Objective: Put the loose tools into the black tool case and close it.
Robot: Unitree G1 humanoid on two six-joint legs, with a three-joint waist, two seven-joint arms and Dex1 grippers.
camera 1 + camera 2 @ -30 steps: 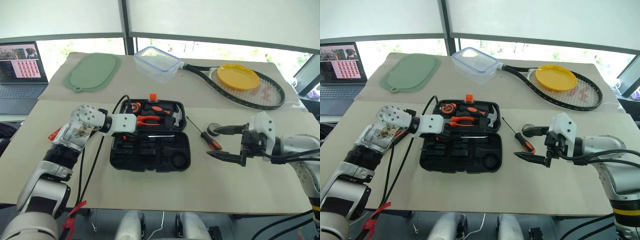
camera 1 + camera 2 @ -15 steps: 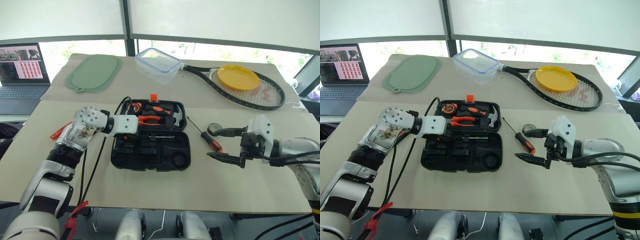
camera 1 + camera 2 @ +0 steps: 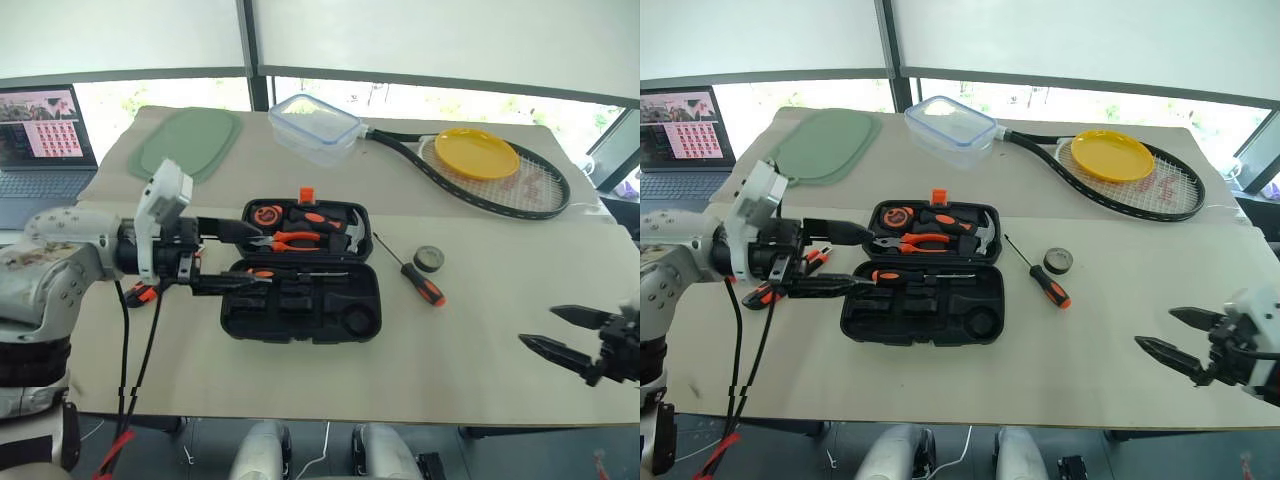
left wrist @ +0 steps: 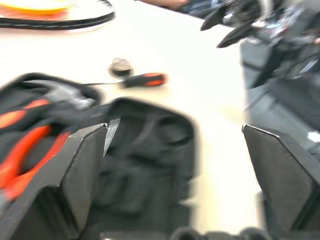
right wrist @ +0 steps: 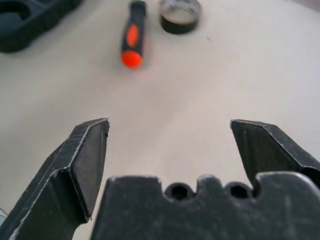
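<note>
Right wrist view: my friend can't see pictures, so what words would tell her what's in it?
The right gripper hangs open over a bare beige table, holding nothing. Past its two black fingers lie a screwdriver with a black-orange handle and a small dark roll of tape, with a corner of the black tool case beside them.

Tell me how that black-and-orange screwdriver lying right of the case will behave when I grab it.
The screwdriver has a round handle and a thin shaft, so it will probably roll on the tabletop if nudged. It looks stiff and fairly light. Lying flat, it gives little height, so grip across the thick handle.
</note>
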